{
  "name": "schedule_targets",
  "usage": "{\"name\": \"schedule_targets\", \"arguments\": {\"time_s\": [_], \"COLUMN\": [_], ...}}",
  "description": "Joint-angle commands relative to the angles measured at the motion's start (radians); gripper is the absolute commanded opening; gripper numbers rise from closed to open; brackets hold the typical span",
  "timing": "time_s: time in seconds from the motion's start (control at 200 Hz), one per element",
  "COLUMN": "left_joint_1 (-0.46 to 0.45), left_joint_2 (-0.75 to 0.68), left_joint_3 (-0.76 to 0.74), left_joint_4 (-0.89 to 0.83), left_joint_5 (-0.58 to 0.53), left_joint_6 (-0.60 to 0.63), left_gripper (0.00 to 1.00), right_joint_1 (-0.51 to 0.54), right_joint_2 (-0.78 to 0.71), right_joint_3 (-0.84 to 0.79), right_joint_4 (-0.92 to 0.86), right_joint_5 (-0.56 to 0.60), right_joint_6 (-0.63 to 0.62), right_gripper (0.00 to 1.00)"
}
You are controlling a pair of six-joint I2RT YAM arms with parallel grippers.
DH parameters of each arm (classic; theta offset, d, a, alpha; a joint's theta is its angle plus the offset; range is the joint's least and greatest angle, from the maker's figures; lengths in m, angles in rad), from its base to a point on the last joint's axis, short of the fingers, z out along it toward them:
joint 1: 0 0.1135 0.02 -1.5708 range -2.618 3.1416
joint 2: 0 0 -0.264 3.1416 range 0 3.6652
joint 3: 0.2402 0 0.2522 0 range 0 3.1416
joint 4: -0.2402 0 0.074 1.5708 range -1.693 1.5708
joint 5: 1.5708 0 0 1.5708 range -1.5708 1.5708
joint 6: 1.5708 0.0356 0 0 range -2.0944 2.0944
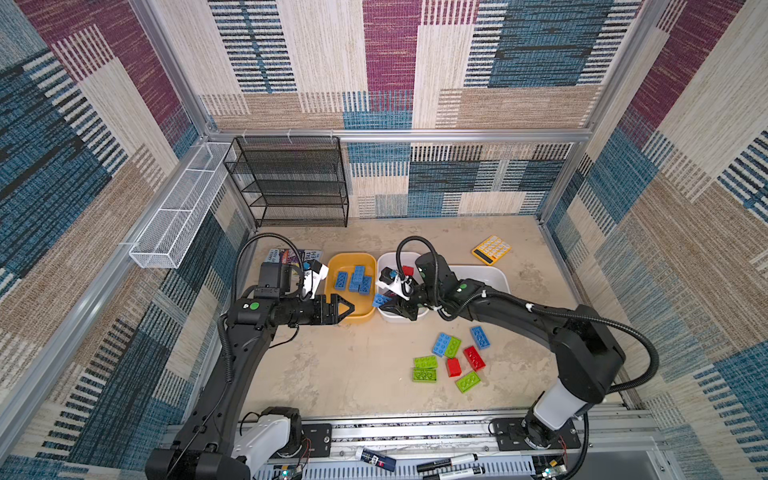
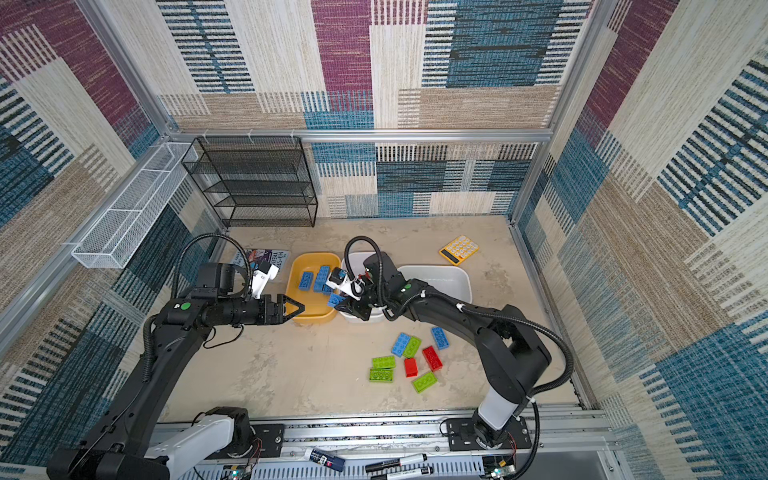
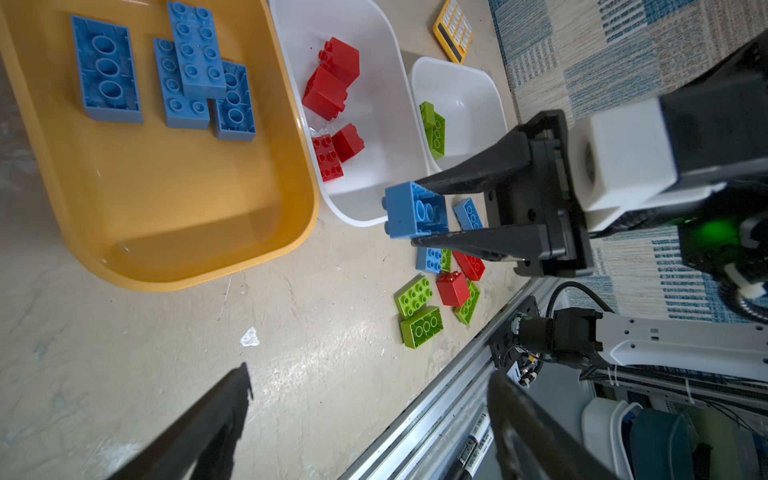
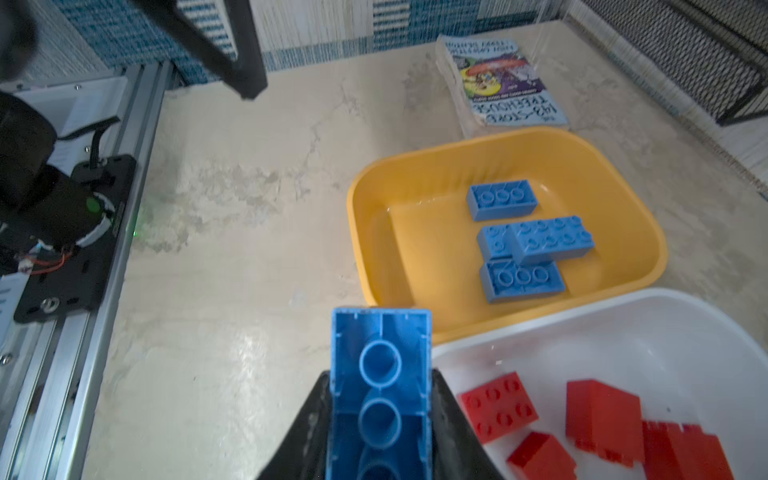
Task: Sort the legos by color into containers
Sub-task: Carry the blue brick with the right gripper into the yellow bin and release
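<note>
My right gripper [image 4: 381, 376] is shut on a blue brick [image 4: 380, 332], underside toward the camera. In both top views it hangs over the near rim of the white tub [image 1: 388, 257] that holds red bricks [image 3: 332, 79], beside the yellow tub [image 1: 351, 254]. Several blue bricks [image 4: 536, 241] lie in the yellow tub. The second white tub [image 3: 469, 91] holds green bricks [image 3: 434, 129]. My left gripper [image 1: 349, 309] is open and empty at the yellow tub's near left corner. Loose green [image 1: 424, 369], red [image 1: 473, 357] and blue [image 1: 480, 336] bricks lie on the table near the right arm.
A yellow calculator [image 1: 491, 249] lies at the back right. A book [image 4: 503, 83] lies to the left of the yellow tub. A black mesh rack [image 1: 291, 183] and a white wire basket [image 1: 178, 212] stand at the back left. Markers [image 1: 449, 461] rest on the front rail.
</note>
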Motion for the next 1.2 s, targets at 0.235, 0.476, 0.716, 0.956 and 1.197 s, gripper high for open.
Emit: {"name": "schedule_targets", "arguments": {"time_s": [0.235, 0.476, 0.716, 0.956, 1.197], "left_joint_1": [0.081, 0.106, 0.126, 0.127, 0.127], "left_joint_2": [-0.002, 0.002, -0.013, -0.012, -0.013], "left_joint_3": [0.027, 0.026, 0.0, -0.012, -0.043], "left_joint_4": [0.06, 0.077, 0.111, 0.12, 0.15], "left_joint_5": [-0.083, -0.191, -0.232, -0.199, -0.147], "left_joint_6": [0.008, 0.0, -0.02, -0.019, -0.024], "left_gripper": [0.9, 0.91, 0.9, 0.9, 0.9], "right_joint_1": [0.055, 0.072, 0.074, 0.057, 0.021], "right_joint_2": [0.356, 0.548, 0.617, 0.391, 0.024], "right_joint_3": [0.355, 0.541, 0.639, 0.46, 0.079], "right_joint_4": [-0.035, -0.03, -0.063, -0.048, -0.184], "right_joint_5": [0.027, 0.154, 0.155, 0.097, 0.092], "right_joint_6": [0.052, 0.072, 0.077, 0.082, 0.01], "right_gripper": [0.29, 0.34, 0.58, 0.7, 0.75]}}
